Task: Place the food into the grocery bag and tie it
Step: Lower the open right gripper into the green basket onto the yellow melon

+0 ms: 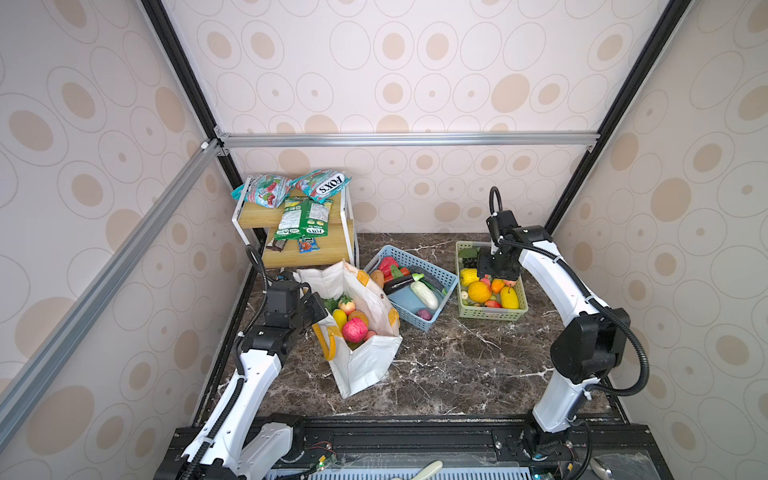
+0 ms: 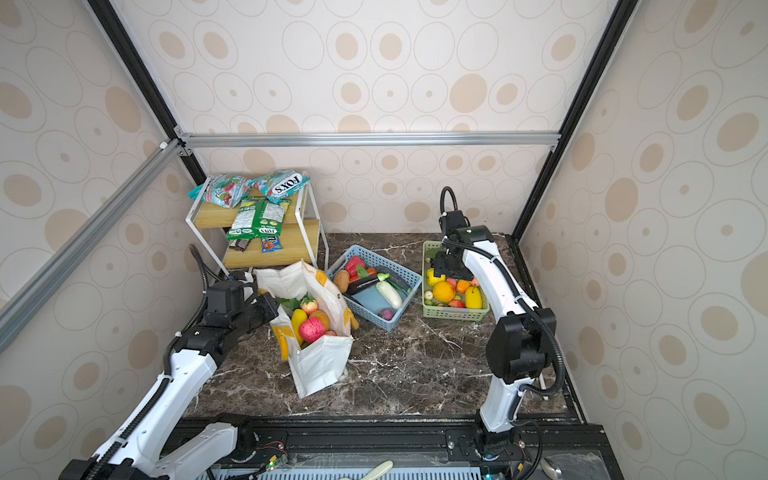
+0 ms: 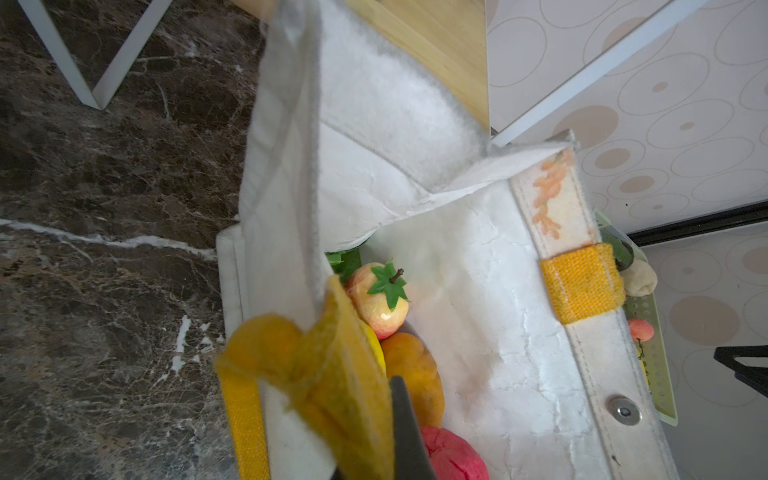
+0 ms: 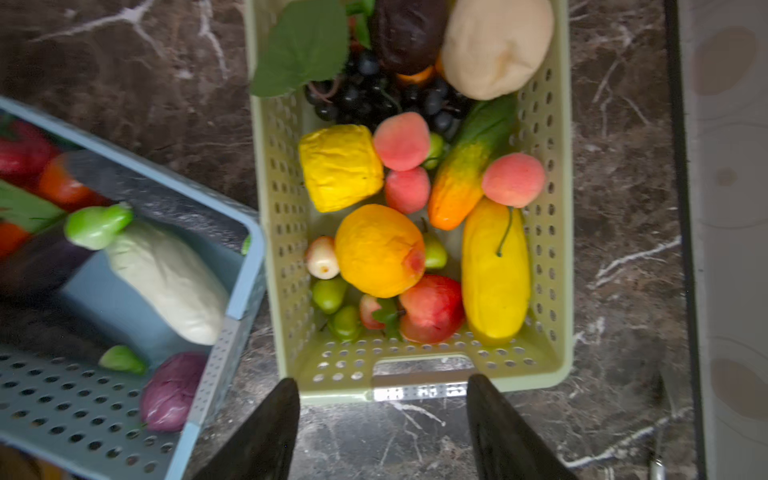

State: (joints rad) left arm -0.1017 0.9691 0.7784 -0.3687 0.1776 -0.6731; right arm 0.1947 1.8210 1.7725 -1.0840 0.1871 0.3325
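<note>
Left gripper [image 1: 314, 308] is clamped shut on the left-side rim of the grocery bag [image 1: 365, 365], at its yellow handle [image 3: 316, 374]. The grocery bag is stood open-topped on the marble table [image 1: 457, 365], just in front of the shelf rack [image 1: 307, 253]. Some food [image 1: 354, 329] is already seen inside the grocery bag, and more is left in the blue basket [image 1: 411, 316] just beside it and in the green basket [image 1: 492, 314] further right. Right gripper [image 4: 383, 379] is held above the green basket with jaws apart and nothing gripped.
</note>
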